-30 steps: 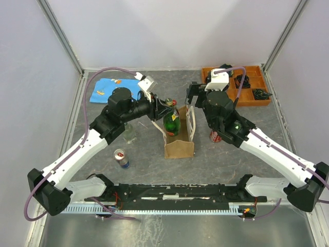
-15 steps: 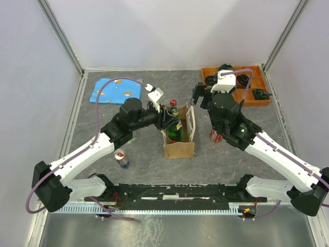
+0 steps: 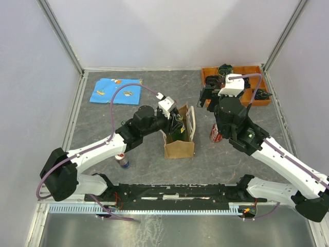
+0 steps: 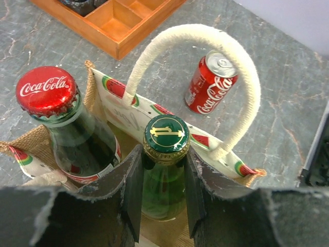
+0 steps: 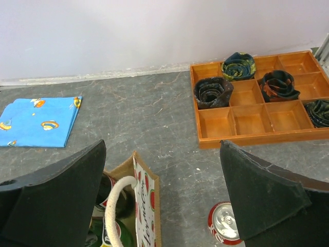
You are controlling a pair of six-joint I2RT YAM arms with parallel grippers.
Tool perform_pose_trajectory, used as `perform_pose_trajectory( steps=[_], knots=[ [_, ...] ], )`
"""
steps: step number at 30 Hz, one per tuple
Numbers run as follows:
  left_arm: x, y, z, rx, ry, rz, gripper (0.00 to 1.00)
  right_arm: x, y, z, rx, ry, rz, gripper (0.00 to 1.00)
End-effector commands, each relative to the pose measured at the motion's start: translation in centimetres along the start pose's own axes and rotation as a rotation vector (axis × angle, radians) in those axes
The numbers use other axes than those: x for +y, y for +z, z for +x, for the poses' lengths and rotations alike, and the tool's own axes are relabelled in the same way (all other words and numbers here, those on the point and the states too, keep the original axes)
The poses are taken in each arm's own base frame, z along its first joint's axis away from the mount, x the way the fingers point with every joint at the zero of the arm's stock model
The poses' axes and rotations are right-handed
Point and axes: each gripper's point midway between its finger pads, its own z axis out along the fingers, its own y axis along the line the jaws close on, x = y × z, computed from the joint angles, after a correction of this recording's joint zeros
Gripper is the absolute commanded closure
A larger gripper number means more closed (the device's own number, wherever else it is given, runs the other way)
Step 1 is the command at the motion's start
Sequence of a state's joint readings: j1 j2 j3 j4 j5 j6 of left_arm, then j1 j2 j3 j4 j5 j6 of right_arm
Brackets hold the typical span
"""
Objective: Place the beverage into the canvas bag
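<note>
The canvas bag [image 3: 180, 144] stands upright in the middle of the table, with a white watermelon panel [image 4: 128, 110] and a cream rope handle [image 4: 205, 38]. My left gripper [image 3: 174, 123] is shut on the neck of a green glass bottle [image 4: 162, 193] with a green and gold cap, held low inside the bag. A Coca-Cola bottle [image 4: 61, 134] with a red cap stands in the bag beside it. My right gripper [image 3: 207, 96] is open and empty, above the table right of the bag [image 5: 145, 206].
A red Coca-Cola can [image 3: 215, 135] stands right of the bag. An orange compartment tray [image 3: 244, 98] with rolled dark items is at the back right. A folded blue cloth [image 3: 115, 91] lies at the back left. A small can [image 3: 122, 161] stands under my left arm.
My left gripper has carried the green bottle right and down into the bag. My right gripper has drawn back from the bag, to the right.
</note>
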State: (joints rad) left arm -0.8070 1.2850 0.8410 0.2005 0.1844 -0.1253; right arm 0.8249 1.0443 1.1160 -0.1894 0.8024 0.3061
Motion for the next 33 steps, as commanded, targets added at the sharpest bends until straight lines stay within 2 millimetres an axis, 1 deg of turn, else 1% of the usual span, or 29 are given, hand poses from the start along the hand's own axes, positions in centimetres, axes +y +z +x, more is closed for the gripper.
perform_pose_trajectory(
  steps=[1,6,11,19,22,28,33],
  knots=[
    [-0.1,0.2,-8.4,-0.318,0.124,-0.025,0.97,-1.5,-0.9,-1.0,-0.03,0.008,0.04,0.01],
    [0.3,1.2,-7.8,-0.33,0.146,-0.049,0.97,-2.6,-1.6,-1.3,-0.033,0.003,0.062,0.01],
    [0.3,2.1,-7.8,-0.351,0.168,-0.062,0.97,-3.2,-1.9,-1.3,-0.032,-0.007,0.078,0.01],
    [0.3,2.7,-8.4,-0.384,0.235,-0.083,0.97,-3.4,-2.0,-1.1,-0.03,-0.012,0.087,0.01],
    [0.3,3.0,-8.3,-0.386,0.26,-0.083,0.97,-3.5,-2.0,-1.1,-0.031,-0.009,0.09,0.01],
    [0.4,3.8,-7.4,-0.38,0.288,-0.089,0.97,-3.8,-2.2,-1.1,-0.032,-0.007,0.095,0.01],
    [0.7,4.1,-6.3,-0.365,0.291,-0.096,0.97,-4.5,-2.6,-1.0,-0.031,-0.008,0.106,0.01]
  ],
)
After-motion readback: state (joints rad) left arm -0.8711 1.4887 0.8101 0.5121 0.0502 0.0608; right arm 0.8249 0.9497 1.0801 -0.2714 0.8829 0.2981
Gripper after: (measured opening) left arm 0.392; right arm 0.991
